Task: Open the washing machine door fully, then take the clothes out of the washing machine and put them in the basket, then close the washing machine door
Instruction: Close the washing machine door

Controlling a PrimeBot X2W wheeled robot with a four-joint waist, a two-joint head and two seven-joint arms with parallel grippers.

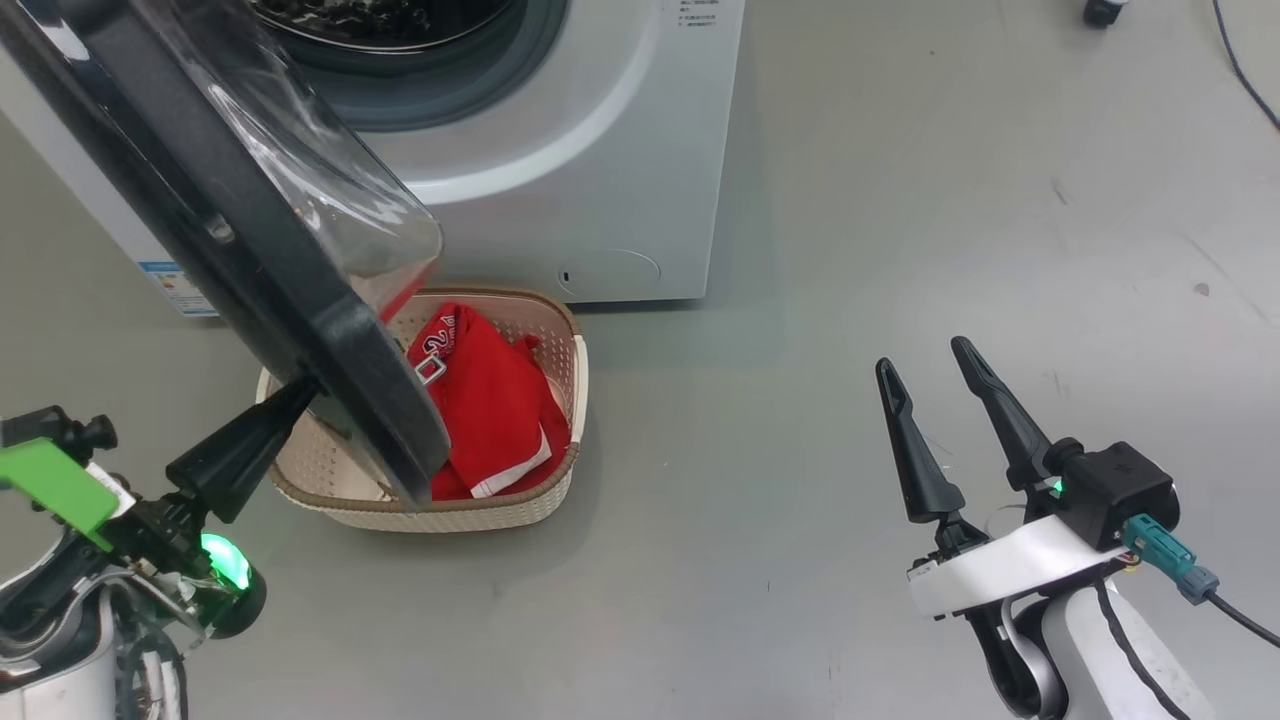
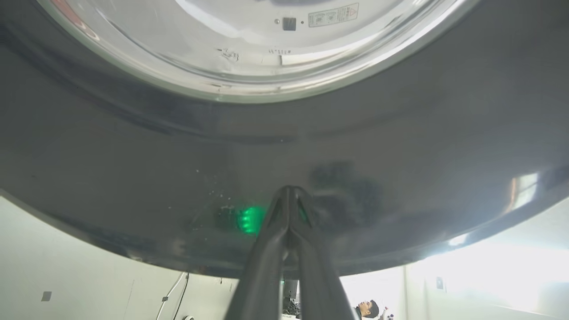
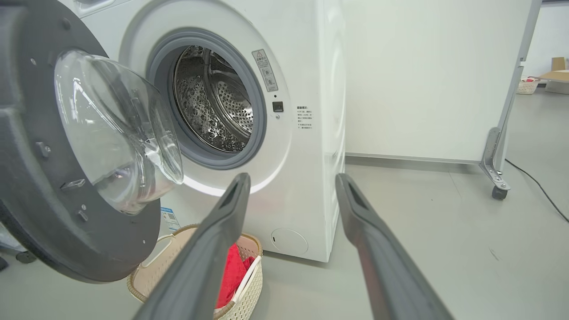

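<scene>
Our left gripper (image 2: 289, 192) is pinched shut, empty, at the door (image 2: 133, 169) rim; right gripper (image 1: 922, 356) gapes empty. Open floor (image 1: 800, 400) all round it.

Red, white-trimmed clothes (image 1: 495, 410) are lying in the cream perforated basket (image 1: 480, 515); behind the basket, a white washing machine (image 1: 600, 180) is standing.

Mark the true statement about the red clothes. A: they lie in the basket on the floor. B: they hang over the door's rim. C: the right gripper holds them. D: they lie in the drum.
A: the clothes lie bunched inside the basket in front of the washing machine, the drum shows bare steel, and the right gripper stands open with nothing between its fingers.
</scene>
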